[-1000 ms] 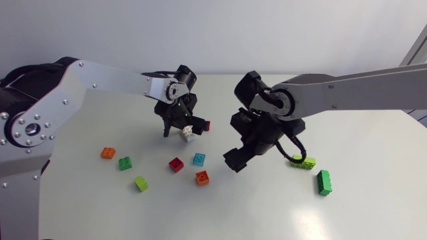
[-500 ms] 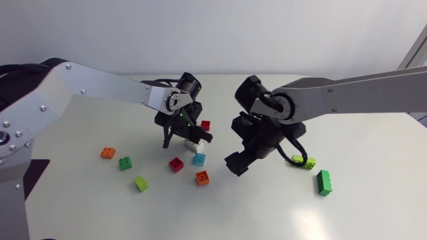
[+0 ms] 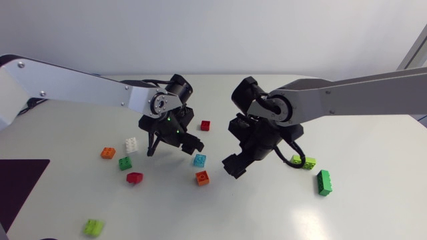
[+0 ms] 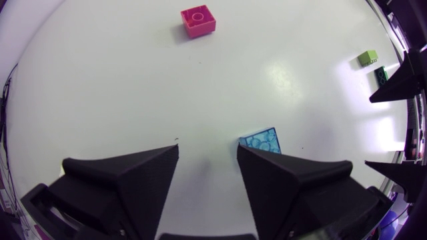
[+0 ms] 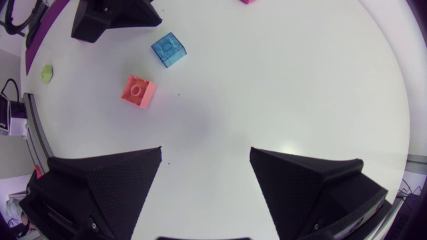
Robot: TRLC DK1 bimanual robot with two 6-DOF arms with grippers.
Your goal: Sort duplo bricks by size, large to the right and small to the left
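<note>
Head view alone shows white brick [image 3: 131, 145]; left end effector [image 4: 207, 149] and right end effector [image 5: 205, 151] gape empty.

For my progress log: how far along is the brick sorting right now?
Done: long green brick and yellow-green brick lie right; white brick, left orange brick, small green brick, red brick, lime brick lie left. In hand: nothing; left gripper, right gripper open. Remaining: blue brick, middle orange brick, dark red brick.

Nothing legible from where I sit — no letters, numbers or labels on my left tool [image 4: 207, 152], my right tool [image 5: 206, 153] or the surface [image 3: 373, 213]; the blue brick [image 4: 261, 141] just ahead of the left tool shows none either.
</note>
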